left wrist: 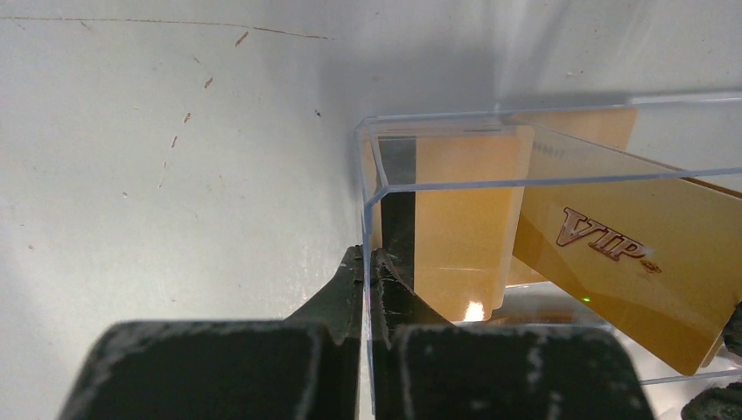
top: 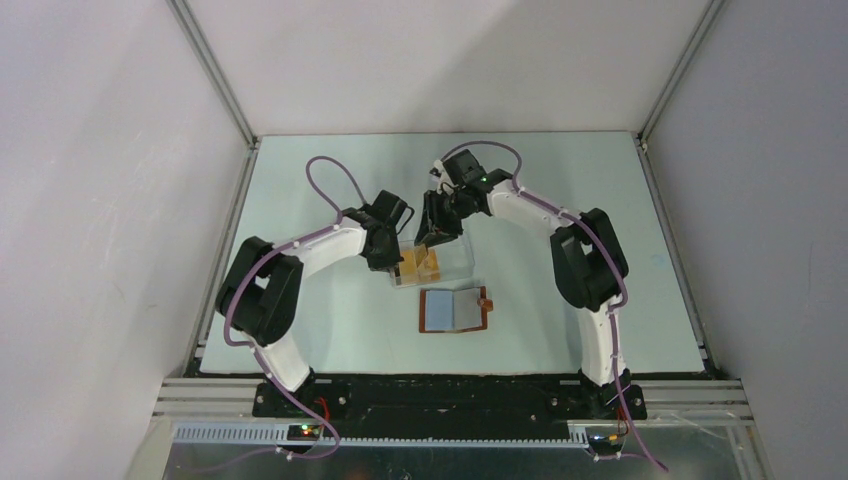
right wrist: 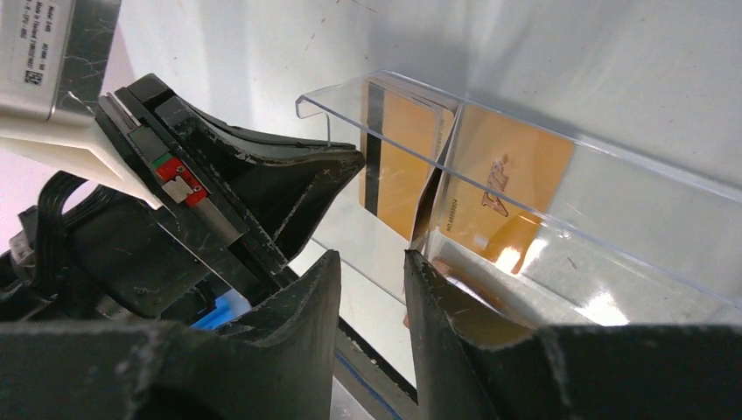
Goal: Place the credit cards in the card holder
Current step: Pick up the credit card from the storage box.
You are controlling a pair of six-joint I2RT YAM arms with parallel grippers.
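Left gripper (left wrist: 367, 262) jaws were clamped on the clear plastic box (left wrist: 525, 182) wall, credit cards (left wrist: 459, 219) lying inside just beyond them, one tilted up. Right gripper (right wrist: 366, 280) jaws stood apart before the same cards. Card holder (top: 455, 310) lay open, apart from both jaws

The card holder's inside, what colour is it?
Grey-blue; the card holder shows best in the top external view.

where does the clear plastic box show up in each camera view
top external: the clear box sits mid-picture, just beyond the open card holder.
left wrist: the clear box fills the right half, its corner edge rising from bottom centre.
right wrist: the clear box slants from top centre down to the right edge.
shared landmark: the striped orange card lying inside the box.
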